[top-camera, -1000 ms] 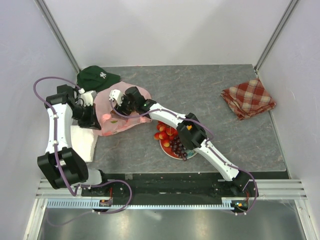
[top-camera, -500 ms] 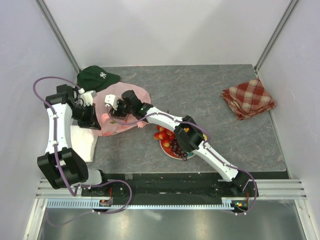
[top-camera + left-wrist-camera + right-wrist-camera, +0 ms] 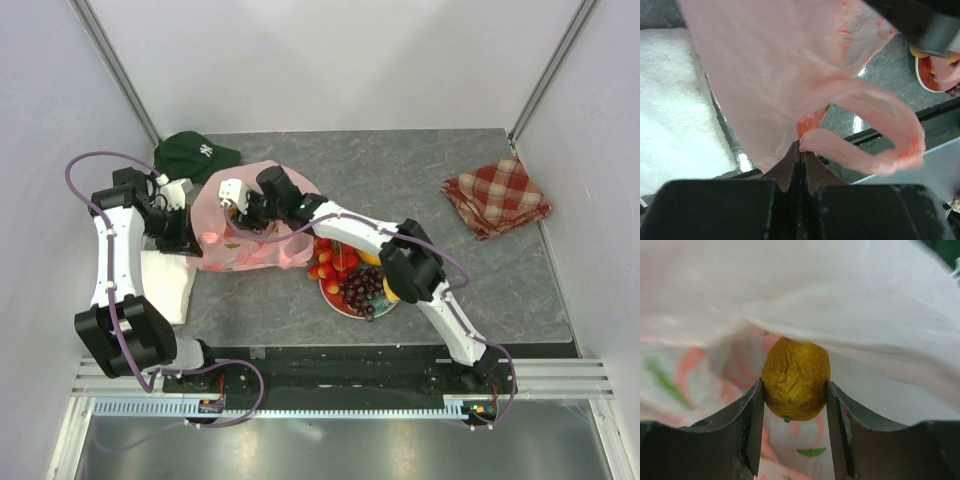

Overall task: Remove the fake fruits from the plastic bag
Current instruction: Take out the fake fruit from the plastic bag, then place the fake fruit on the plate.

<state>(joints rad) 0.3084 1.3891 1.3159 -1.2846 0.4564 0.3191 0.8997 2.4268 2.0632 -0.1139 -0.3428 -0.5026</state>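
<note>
Mid-extraction, by the look of it. Gripping the orange-yellow fruit (image 3: 796,378) in the right gripper (image 3: 795,390), one finger on each flank, square across the middle. Doing so inside the plastic bag (image 3: 270,250), under pink film draped over the fruit's top. Pinching bag film with the left gripper (image 3: 799,150), jaws pressed fully together on a fold beside a handle loop (image 3: 880,132).

Locating the bag at the left of the table, with the green cap (image 3: 195,153) just beyond its far-left corner and the white towel (image 3: 165,285) to its near left. Reaching the red plate (image 3: 333,300) on its right side; touching or only overlapping, can't tell.

Counting as already out: red berries (image 3: 328,266) and dark grape bunch (image 3: 362,288), both on the plate.

To do this step well, as a judgement:
- Hold the squeeze constant; expect a roundish fake fruit to squirt out if relaxed or crushed.
- Back out along the entry path, not straight up; expect the overhead film to snag the fingers otherwise.
- Hold the left pinch firm and a touch raised, to keep the mouth open and stop the bag trailing along.
- Check for film trapped between finger and fruit; none seen in the wrist view, far side hidden.
- Release low over a bare patch of plate to avoid roll-off.
- Can't tell whether more fruit remains inside; verify after.
</note>
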